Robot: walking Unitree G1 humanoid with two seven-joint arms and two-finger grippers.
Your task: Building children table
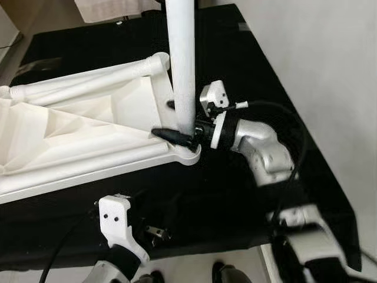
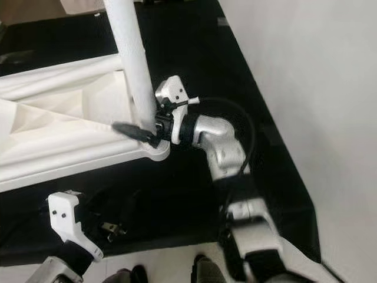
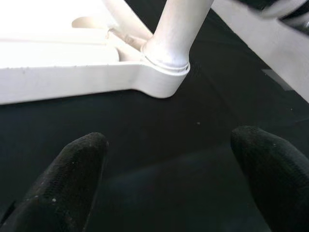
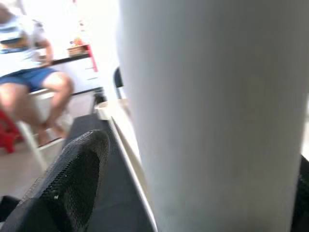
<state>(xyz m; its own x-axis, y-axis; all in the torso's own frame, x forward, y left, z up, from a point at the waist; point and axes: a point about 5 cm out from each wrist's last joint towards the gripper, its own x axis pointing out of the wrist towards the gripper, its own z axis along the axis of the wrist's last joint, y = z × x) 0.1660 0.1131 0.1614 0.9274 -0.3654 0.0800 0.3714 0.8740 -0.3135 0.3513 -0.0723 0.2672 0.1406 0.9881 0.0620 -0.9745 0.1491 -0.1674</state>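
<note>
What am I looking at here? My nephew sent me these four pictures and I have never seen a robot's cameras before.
This is a humanoid robot putting together a child's table. The two wide pictures come from a stereo camera on its head, looking down. The other two come from cameras on its wrists, looking along the two black fingers of each tool.

On a black cloth lies the white tabletop, upside down so its ribs show. A white leg stands upright in the corner socket. The right tool has its fingers either side of that leg, near its base; in the right wrist view the leg is the big white column. The left tool hangs open over the cloth, holding nothing. A person sits on a chair in the background.
</note>
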